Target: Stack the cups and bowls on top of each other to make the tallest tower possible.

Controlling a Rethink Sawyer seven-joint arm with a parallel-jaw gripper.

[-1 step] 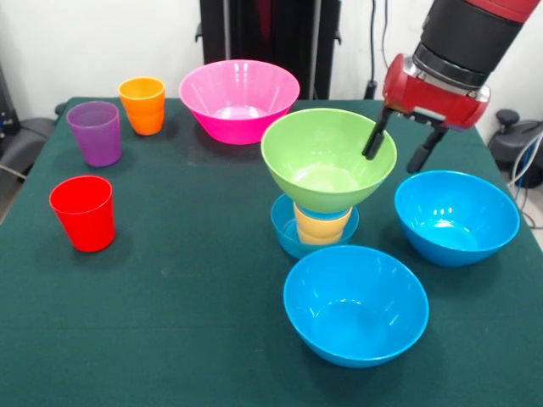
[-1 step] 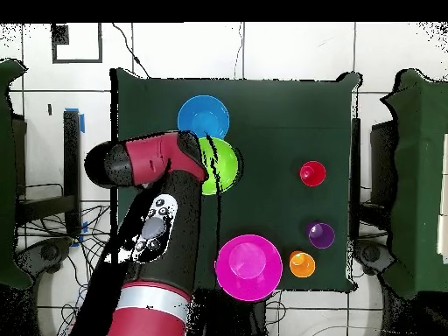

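The gripper (image 1: 399, 146) was spread across the rim of the green bowl (image 1: 327, 161), which was seated on the yellow-orange cup (image 1: 321, 225), apparently to raise the tower.

A dark green table (image 1: 170, 339) is filling most of the front view, black office chairs (image 1: 21, 140) are sitting at both its sides, and cables (image 1: 373, 51) are hanging down the white wall (image 1: 76, 42) behind it.

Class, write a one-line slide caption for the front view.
Open gripper straddling the rim of the green bowl atop a yellow-orange cup.
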